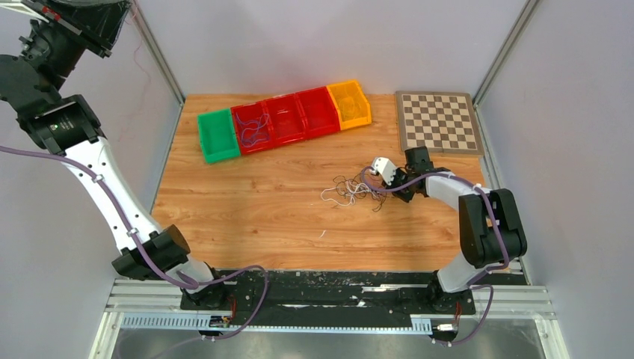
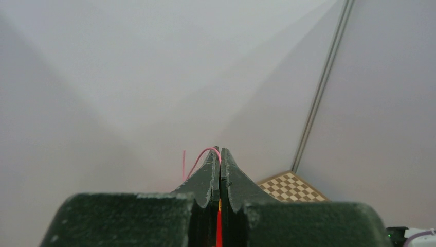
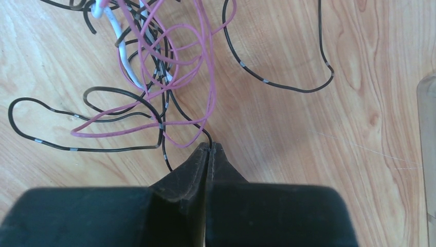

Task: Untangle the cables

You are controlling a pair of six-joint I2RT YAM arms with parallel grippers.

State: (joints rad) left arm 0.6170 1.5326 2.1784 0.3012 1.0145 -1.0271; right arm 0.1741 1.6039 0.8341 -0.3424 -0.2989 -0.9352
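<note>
Seems to be the pull-apart step: right gripper (image 3: 210, 146) pressed shut on what looks like a black wire (image 3: 185, 116) at the right edge of the tangle (image 1: 350, 191), just right of centre on the table (image 1: 247, 202), with left gripper (image 2: 220, 150) hoisted way up far left, clamped on a pink wire (image 2: 198, 159) poking past the tips. Next probably calls for dragging that black strand slowly right, clear of the pile, watching for the pink loops (image 3: 190, 62) lying across it snagging and hauling the whole clump along
</note>
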